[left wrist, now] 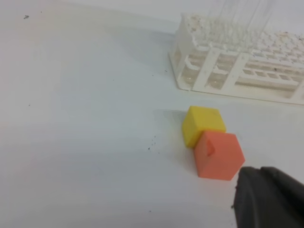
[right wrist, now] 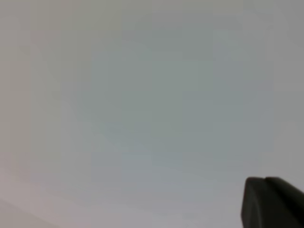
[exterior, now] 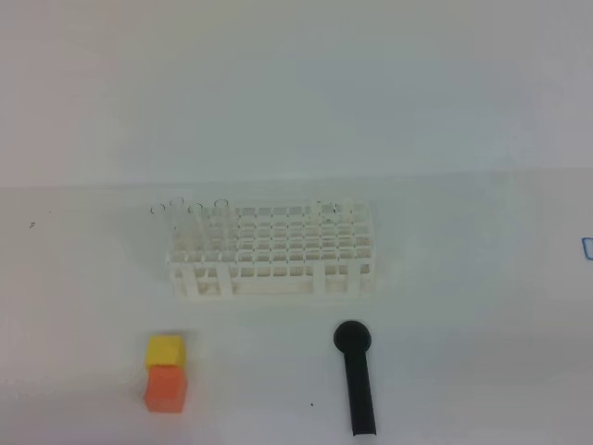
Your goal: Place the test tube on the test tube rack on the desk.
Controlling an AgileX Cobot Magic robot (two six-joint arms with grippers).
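The white test tube rack (exterior: 273, 248) stands mid-desk (exterior: 463, 306). Thin clear test tubes (exterior: 176, 218) stand upright in its back-left holes, and another faint tube shows near the back right. In the left wrist view the rack (left wrist: 237, 71) is at the top right, with the tubes (left wrist: 228, 19) rising out of frame. Only a dark part of my left gripper (left wrist: 268, 199) shows, low at the right, just past the orange block, holding nothing I can see. A dark corner of my right gripper (right wrist: 273, 202) hangs over bare white surface. Neither gripper appears in the exterior high view.
A yellow block (exterior: 165, 350) touches an orange block (exterior: 166, 387) in front of the rack's left end. A thick black rod with a round head (exterior: 357, 380) lies in front of its right end. A small blue mark (exterior: 587, 247) sits at the right edge.
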